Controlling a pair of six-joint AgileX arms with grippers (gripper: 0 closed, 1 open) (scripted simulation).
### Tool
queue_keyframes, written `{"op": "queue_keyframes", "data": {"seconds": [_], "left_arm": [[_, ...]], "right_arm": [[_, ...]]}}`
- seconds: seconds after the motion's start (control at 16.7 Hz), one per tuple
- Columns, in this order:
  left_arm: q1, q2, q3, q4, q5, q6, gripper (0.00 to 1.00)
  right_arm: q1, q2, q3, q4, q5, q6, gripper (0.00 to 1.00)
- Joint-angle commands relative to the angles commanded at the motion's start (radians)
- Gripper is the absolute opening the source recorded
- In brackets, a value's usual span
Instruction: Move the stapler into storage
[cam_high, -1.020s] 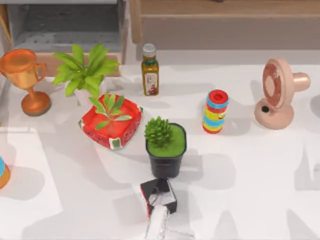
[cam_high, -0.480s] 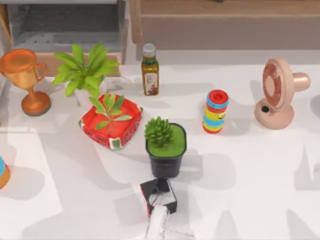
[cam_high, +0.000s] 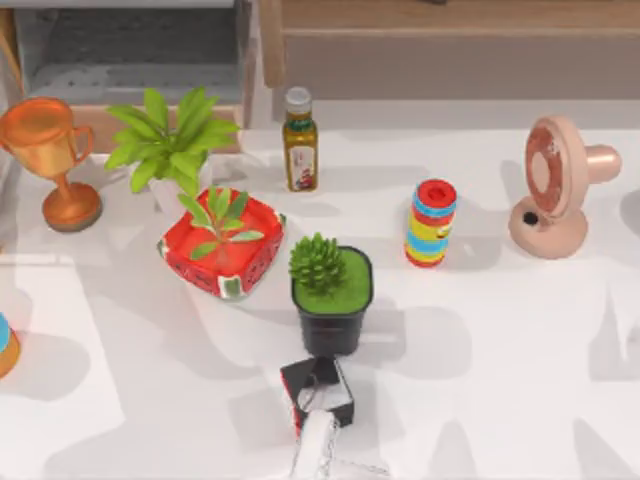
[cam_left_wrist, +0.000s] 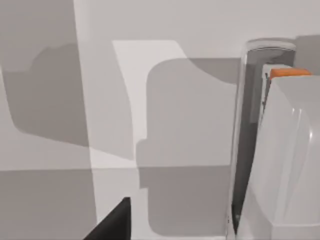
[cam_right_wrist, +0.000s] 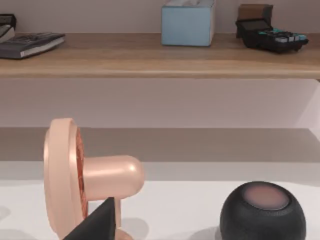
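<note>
A small white bar lies at the table's front edge, near the middle, pointing away from the front. Its far end touches a small black box with a red edge. A dark corner of my left gripper hangs over bare white table beside the stapler, a pale rounded object with an orange piece on it. My right gripper shows as a dark wedge close to the pink fan, facing the wooden shelf.
A black pot with a succulent stands just behind the box. Farther back are a red tray planter, a leafy plant, an oil bottle, a striped ring tower, the fan and a trophy. A grey open compartment sits back left.
</note>
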Motion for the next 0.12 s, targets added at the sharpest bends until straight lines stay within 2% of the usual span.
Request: {"op": "queue_keyframes", "data": {"seconds": [0.12], "left_arm": [[0.0, 0.0, 0.0, 0.0, 0.0, 0.0, 1.0]], "right_arm": [[0.0, 0.0, 0.0, 0.0, 0.0, 0.0, 1.0]]}}
